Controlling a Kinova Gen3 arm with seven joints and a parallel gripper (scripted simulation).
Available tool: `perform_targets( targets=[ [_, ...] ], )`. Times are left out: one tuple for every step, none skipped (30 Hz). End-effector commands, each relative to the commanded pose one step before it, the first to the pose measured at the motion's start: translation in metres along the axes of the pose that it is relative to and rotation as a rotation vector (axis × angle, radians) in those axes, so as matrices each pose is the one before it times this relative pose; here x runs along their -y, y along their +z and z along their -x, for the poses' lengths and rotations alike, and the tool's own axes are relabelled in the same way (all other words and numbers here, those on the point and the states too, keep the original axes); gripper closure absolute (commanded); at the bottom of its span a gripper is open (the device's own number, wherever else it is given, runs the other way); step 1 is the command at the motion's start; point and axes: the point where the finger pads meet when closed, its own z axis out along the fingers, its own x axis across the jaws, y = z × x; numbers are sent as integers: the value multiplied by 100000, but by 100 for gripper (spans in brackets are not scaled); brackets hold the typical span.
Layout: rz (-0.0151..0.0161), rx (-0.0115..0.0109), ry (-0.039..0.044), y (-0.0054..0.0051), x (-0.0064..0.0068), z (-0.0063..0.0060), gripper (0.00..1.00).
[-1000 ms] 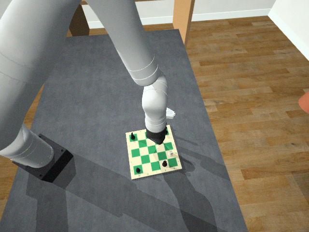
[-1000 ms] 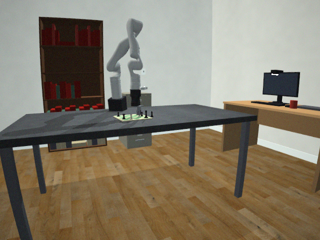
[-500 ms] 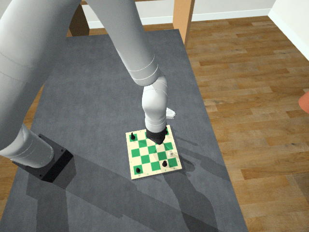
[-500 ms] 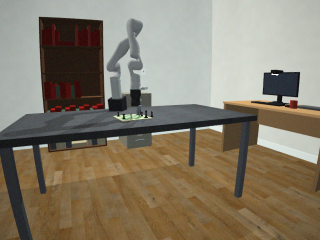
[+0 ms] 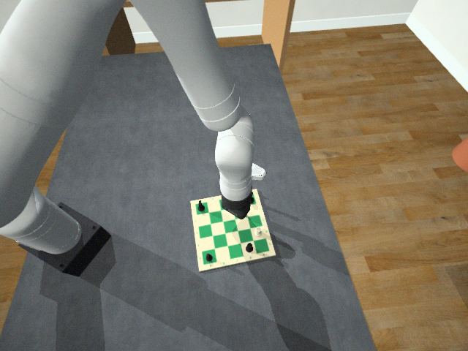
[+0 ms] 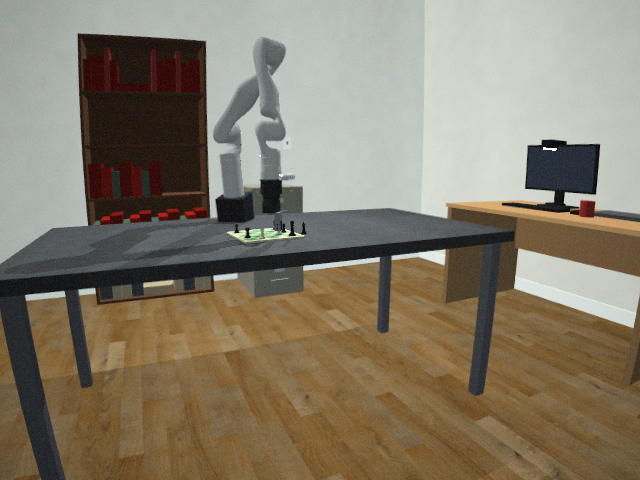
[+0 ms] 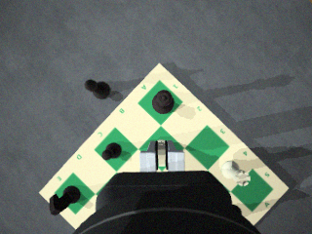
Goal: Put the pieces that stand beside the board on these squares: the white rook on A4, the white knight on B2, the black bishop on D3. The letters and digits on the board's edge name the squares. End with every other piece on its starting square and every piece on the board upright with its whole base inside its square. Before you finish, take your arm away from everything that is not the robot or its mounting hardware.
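The small green-and-cream board [image 5: 231,232] lies on the dark table and also shows in the wrist view [image 7: 163,161]. My gripper [image 7: 161,150] is shut on a pale piece, the white knight [image 7: 161,152], and holds it over square B2. In the top view the gripper [image 5: 238,214] hangs low over the board's far half. The white rook [image 7: 234,171] stands upright on A4 and also shows in the top view [image 5: 258,231]. The black bishop [image 7: 97,89] stands on the table just off the board's rank-1 edge, near A and B. The arm hides it in the top view.
Black pieces stand on A1 [image 7: 163,102], C1 [image 7: 112,151] and E1 [image 7: 65,199]. Two more black pieces stand on the near rank in the top view, one at the corner [image 5: 208,257] and one further right [image 5: 248,247]. The arm's base [image 5: 81,245] sits to the left of the board.
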Motion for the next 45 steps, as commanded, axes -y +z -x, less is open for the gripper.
perform_targets(
  targets=[
    [-50,-43,60,37,6,-40,100],
    [0,0,0,24,0,0,100],
    [0,0,0,20,0,0,100],
    [0,0,0,16,0,0,100],
    [0,0,0,12,0,0,100],
    [0,0,0,8,0,0,100],
    [0,0,0,5,0,0,100],
    [0,0,0,2,0,0,100],
    [0,0,0,0,0,0,100],
    [0,0,0,0,0,0,100],
    [0,0,0,0,0,0,100],
    [0,0,0,0,0,0,100],
    [0,0,0,0,0,0,100],
    [0,0,0,0,0,0,100],
    [0,0,0,0,0,0,100],
    [0,0,0,0,0,0,100],
    [0,0,0,0,0,0,100],
    [0,0,0,0,0,0,100],
    [0,0,0,0,0,0,100],
    [0,0,0,0,0,0,100],
    [0,0,0,0,0,0,100],
    [0,0,0,0,0,0,100],
    [0,0,0,0,0,0,100],
    [0,0,0,0,0,0,100],
    [0,0,0,0,0,0,100],
    [0,0,0,0,0,0,100],
    [0,0,0,0,0,0,100],
    [0,0,0,0,0,0,100],
    [0,0,0,0,0,0,100],
    [0,0,0,0,0,0,100],
    [0,0,0,0,0,0,100],
    [0,0,0,0,0,0,100],
    [0,0,0,0,0,0,100],
    [0,0,0,0,0,0,100],
    [0,0,0,0,0,0,100],
    [0,0,0,0,0,0,100],
    [0,0,0,0,0,0,100],
    [0,0,0,0,0,0,100],
    [0,0,0,0,0,0,100],
    [0,0,0,0,0,0,100],
    [0,0,0,0,0,0,100],
    [0,0,0,0,0,0,100],
    [0,0,0,0,0,0,100],
    [0,0,0,0,0,0,85],
    [0,0,0,0,0,0,85]
  ],
)
